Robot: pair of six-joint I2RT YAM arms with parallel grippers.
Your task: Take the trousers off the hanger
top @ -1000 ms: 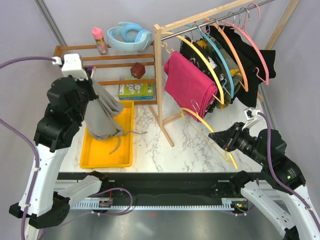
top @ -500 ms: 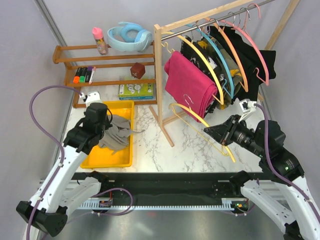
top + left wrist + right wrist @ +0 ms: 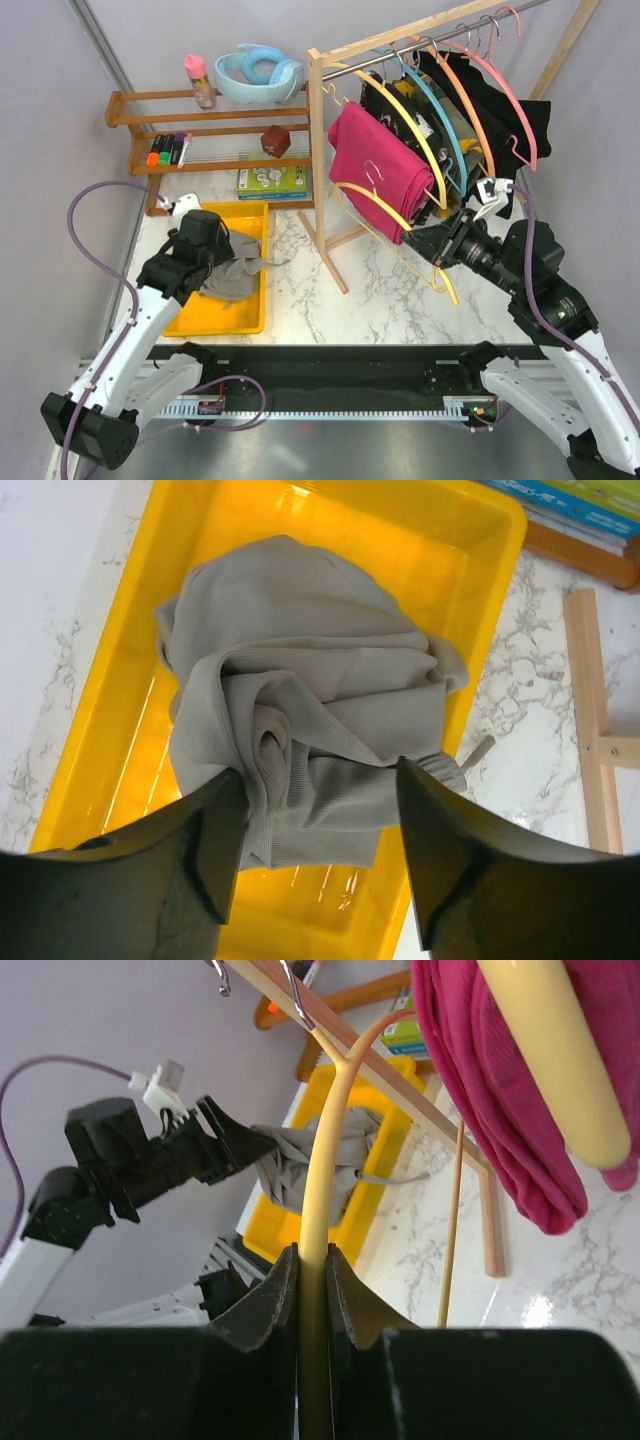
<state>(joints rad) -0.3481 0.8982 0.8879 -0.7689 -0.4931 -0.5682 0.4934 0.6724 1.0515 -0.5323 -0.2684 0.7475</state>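
Trousers (image 3: pixel 300 700) edge hidden, hanger (image 3: pixel 320 1180) btm cropped

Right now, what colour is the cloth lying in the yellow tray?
The cloth is plain grey, clearest in the left wrist view.

Looks like a robot test cell in a lab: plain grey walls (image 3: pixel 60 120) all around, marble-pattern table (image 3: pixel 370 300), left arm (image 3: pixel 130 330) and right arm (image 3: pixel 560 310) bolted on a metal rail (image 3: pixel 330 400), purple cables (image 3: pixel 85 215), small wooden rack (image 3: pixel 318 130) and shelf (image 3: pixel 140 97).
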